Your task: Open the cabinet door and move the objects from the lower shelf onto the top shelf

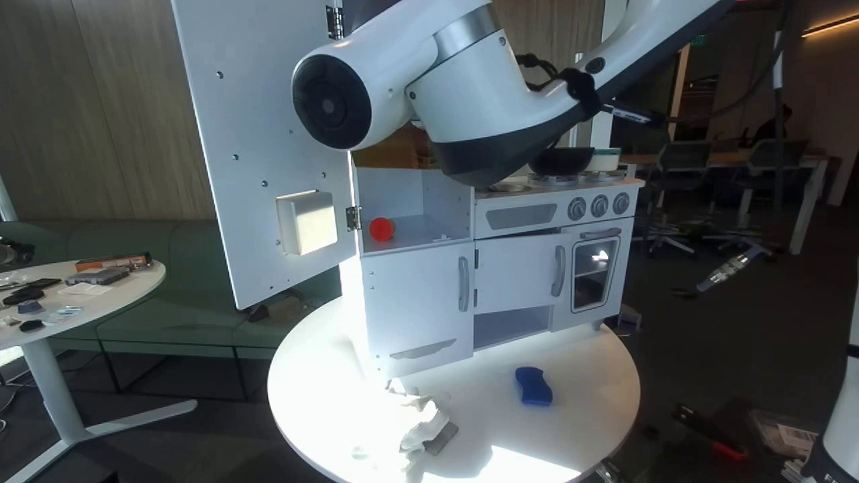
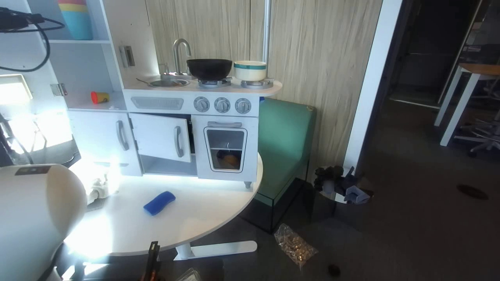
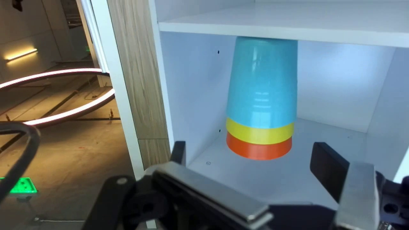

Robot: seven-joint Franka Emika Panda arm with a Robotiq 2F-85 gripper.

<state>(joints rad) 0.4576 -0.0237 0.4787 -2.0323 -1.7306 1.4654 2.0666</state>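
Observation:
The cabinet door (image 1: 251,134) stands swung wide, its inner side showing. Seen upside down in the wrist view, a nested stack of blue, yellow and red-orange cups (image 3: 262,83) stands on the top shelf (image 3: 287,32). My gripper (image 3: 249,151) faces it from in front, with one finger (image 3: 178,153) to each side and nothing held; the stack lies beyond the fingertips, apart from them. A small yellow can with a red end (image 2: 100,97) lies on its side on the lower shelf (image 2: 84,102). In both exterior views the gripper is hidden or out of frame.
My arm (image 1: 496,100) reaches across above the toy stove. A black pan (image 2: 209,69) and a white pot (image 2: 250,71) sit on the burners. Below, a small door (image 2: 162,136) is ajar. A blue sponge (image 1: 534,386) and white cloth (image 1: 419,419) lie on the round table.

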